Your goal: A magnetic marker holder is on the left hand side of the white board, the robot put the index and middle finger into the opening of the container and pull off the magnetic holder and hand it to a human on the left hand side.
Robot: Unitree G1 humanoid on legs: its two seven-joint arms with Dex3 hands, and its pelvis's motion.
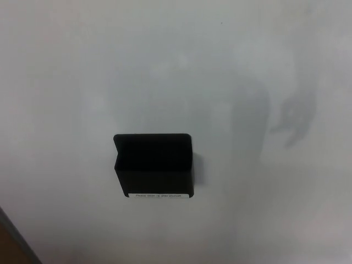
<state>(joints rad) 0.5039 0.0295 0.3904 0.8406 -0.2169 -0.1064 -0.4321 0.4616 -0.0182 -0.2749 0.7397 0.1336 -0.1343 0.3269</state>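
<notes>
The black magnetic marker holder sits stuck to the whiteboard, a little below the middle of the visible board, opening upward, with a white label strip along its bottom edge. Neither hand shows, so their state cannot be told. Nothing seems done yet: hooking, pulling off and handover all remain.

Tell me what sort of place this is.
Probably an office, classroom or meeting room, though little shows. A white board fills nearly the whole view, with faint grey smudges on its surface. A black magnetic marker holder clings to it, a small white label along its bottom edge. No hand is in view.
</notes>
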